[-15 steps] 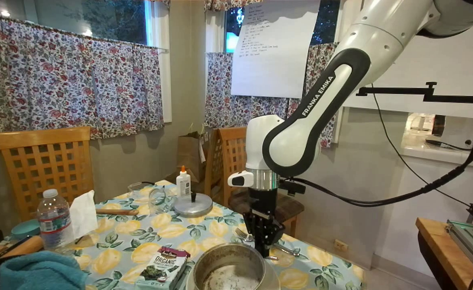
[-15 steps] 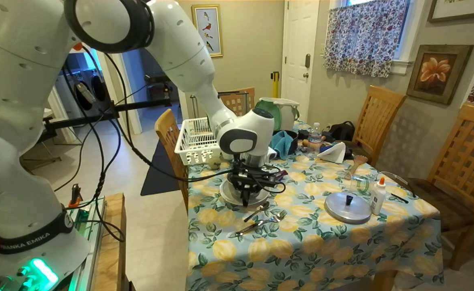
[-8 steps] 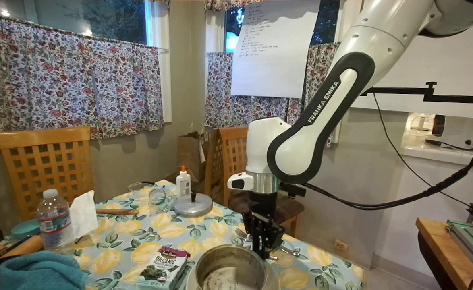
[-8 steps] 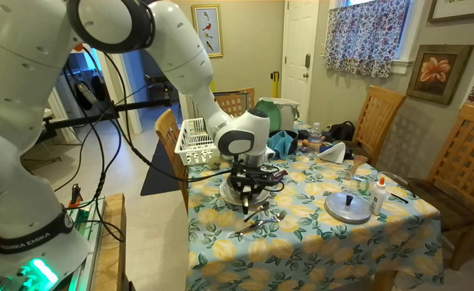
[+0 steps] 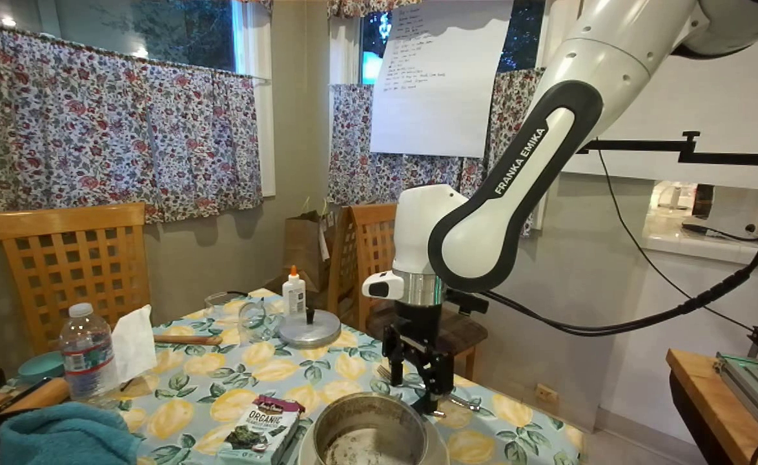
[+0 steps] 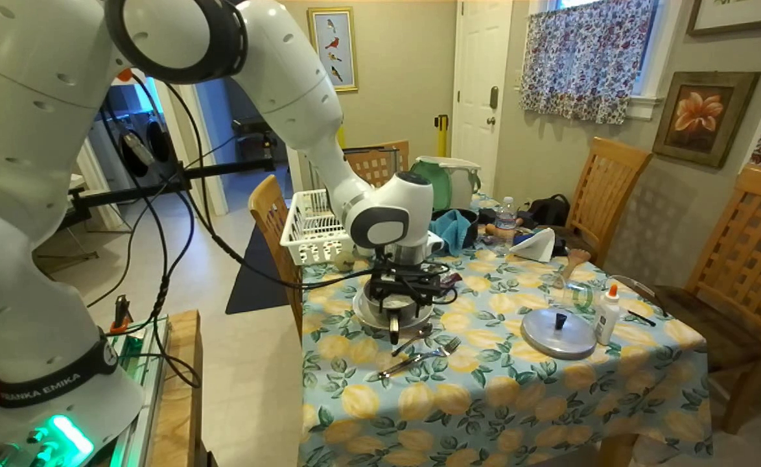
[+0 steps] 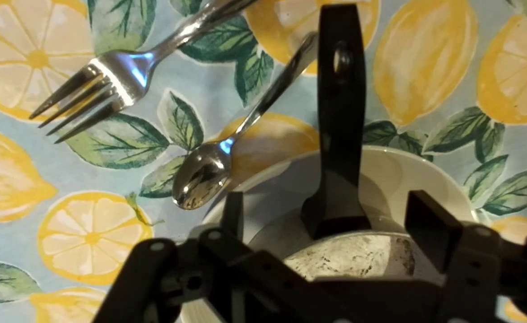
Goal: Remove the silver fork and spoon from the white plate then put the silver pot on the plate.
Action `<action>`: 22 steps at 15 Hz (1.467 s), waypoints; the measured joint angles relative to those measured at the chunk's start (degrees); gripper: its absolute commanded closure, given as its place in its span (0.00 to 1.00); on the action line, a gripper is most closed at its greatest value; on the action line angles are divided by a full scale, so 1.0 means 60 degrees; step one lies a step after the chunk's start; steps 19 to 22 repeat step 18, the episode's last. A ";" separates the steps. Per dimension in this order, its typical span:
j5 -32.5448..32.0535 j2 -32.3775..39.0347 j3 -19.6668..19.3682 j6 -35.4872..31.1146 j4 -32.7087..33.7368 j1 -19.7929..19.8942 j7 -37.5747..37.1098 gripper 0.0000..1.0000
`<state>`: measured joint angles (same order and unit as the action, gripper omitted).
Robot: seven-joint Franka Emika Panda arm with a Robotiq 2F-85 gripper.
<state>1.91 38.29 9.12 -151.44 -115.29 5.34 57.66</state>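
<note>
Hovering with fingers spread over the silver pot (image 7: 349,258), the gripper (image 7: 328,220) hides, in the wrist view, much of it and of the white plate (image 7: 425,179) beneath it.

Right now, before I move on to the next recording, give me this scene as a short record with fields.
Vessel: round dull silver-grey metal pot, sitting on the round white plate
Grasp: black fingers open; the pot's black handle shows between them in the wrist view, a gap on each side
Cutlery: shiny silver metal fork and spoon, both on the lemon-print tablecloth, off the plate
Nearby: round silver metal lid with a black knob, beside an orange-capped white bottle
Status: looks complete, judging by where things lie
</note>
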 measured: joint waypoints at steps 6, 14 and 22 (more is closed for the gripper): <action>0.0067 -0.0319 0.0297 0.0486 0.0012 0.0362 -0.0114 0.00; 0.0511 -0.0862 0.0424 0.1129 0.0029 0.0381 -0.1267 0.00; 0.0510 -0.0825 0.0402 0.1129 0.0025 0.0378 -0.1266 0.00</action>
